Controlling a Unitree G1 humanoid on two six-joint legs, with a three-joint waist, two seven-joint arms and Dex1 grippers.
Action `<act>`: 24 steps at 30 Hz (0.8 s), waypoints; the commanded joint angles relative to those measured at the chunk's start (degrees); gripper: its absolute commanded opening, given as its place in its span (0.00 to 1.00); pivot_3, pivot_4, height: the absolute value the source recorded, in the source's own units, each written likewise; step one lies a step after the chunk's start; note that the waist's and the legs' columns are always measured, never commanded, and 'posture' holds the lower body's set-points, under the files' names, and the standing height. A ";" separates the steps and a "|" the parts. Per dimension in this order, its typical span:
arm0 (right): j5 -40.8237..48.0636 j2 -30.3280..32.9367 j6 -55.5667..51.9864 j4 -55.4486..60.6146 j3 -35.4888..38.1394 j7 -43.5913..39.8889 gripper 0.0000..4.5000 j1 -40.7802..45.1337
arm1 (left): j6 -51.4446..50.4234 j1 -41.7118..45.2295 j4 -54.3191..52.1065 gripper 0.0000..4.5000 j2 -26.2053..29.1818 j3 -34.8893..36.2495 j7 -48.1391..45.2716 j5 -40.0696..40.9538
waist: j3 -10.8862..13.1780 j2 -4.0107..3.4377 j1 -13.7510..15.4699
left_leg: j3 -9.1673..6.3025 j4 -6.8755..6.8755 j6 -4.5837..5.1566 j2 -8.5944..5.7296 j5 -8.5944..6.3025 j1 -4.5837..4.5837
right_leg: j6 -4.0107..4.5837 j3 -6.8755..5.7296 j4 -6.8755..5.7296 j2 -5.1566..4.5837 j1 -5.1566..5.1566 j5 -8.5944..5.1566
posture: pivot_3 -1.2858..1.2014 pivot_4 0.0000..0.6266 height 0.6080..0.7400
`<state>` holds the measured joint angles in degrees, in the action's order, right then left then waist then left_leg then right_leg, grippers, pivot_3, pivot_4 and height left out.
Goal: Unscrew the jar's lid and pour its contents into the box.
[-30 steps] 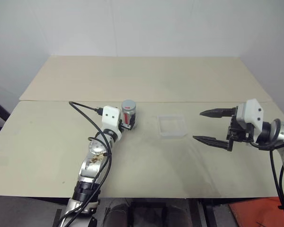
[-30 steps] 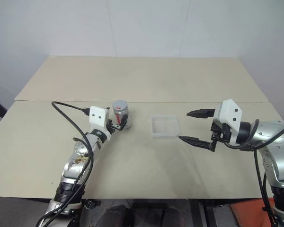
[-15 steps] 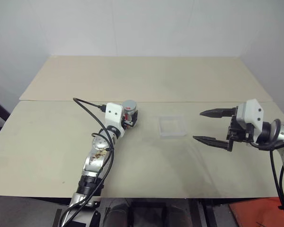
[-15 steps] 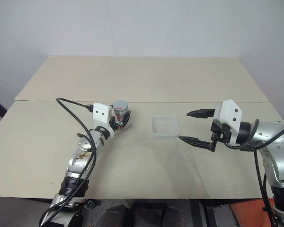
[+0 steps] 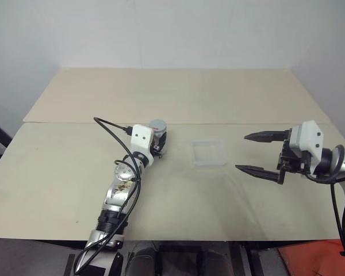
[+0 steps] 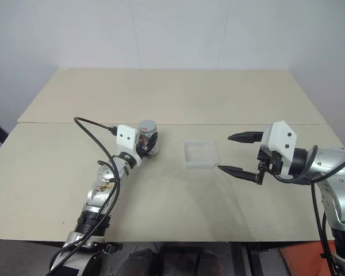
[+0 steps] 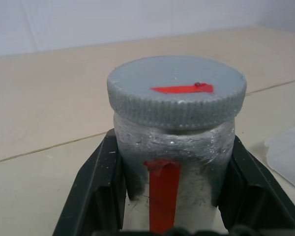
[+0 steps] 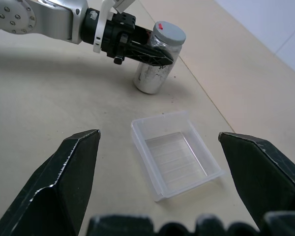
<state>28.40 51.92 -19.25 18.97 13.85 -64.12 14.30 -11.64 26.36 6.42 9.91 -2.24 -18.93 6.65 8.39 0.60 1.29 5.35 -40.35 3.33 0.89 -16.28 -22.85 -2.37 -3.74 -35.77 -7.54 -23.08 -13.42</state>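
Observation:
The jar (image 5: 159,138), a small silvery cylinder with a red vertical stripe, stands upright on the table left of centre. Its grey lid (image 7: 177,96) with a red mark is screwed on top. My left gripper (image 5: 160,142) is shut on the jar's body just below the lid, one black finger (image 7: 101,182) on each side. The box (image 5: 209,152), a shallow clear plastic tray, lies on the table to the right of the jar. Further right, my right gripper (image 5: 241,152) hovers open, pointing toward the box with nothing between its fingers.
The beige table (image 5: 178,98) has a seam running across it just behind the jar. A black cable (image 5: 112,127) loops from my left wrist over the tabletop.
My left gripper's fingers have closed around the jar, and the left forearm has swung a little to the right. The right arm has stayed still.

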 commanded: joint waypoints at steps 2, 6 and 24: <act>3.10 -1.83 -3.58 2.35 0.58 4.20 1.00 1.69 | -5.01 2.63 -7.63 0.45 9.47 3.80 -14.47 9.28 | 0.00 0.00 -0.64 | 0.02 0.01 -0.01 0.02 0.00 -0.01 | 0.00 0.01 -0.03 0.00 -0.03 0.00 | 0.52 0.24 1.00; 6.53 -4.72 -8.54 4.21 -1.14 8.02 1.00 4.35 | -10.67 6.79 -7.08 0.45 17.27 6.77 -28.38 19.23 | 0.00 0.00 -0.65 | 0.01 -0.04 -0.02 0.02 0.01 0.00 | 0.00 0.00 -0.05 0.00 -0.02 0.00 | 0.52 0.24 1.00; 9.23 -21.21 -28.60 2.40 -17.41 23.91 1.00 30.94 | -2.74 18.46 8.22 0.45 14.35 -1.35 -56.12 21.18 | -0.01 -0.02 -0.77 | -0.04 -0.06 -0.05 -0.15 0.04 -0.29 | -0.01 -0.18 0.00 0.08 -0.21 -0.01 | 0.52 0.24 1.00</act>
<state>38.30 30.72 -47.34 20.86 -3.31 -40.79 44.06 -16.02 43.61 14.54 24.44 -3.69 -74.00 28.16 8.38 0.58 0.51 5.31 -40.41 3.29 0.75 -16.25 -23.14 -2.37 -3.92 -35.76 -7.47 -23.29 -13.42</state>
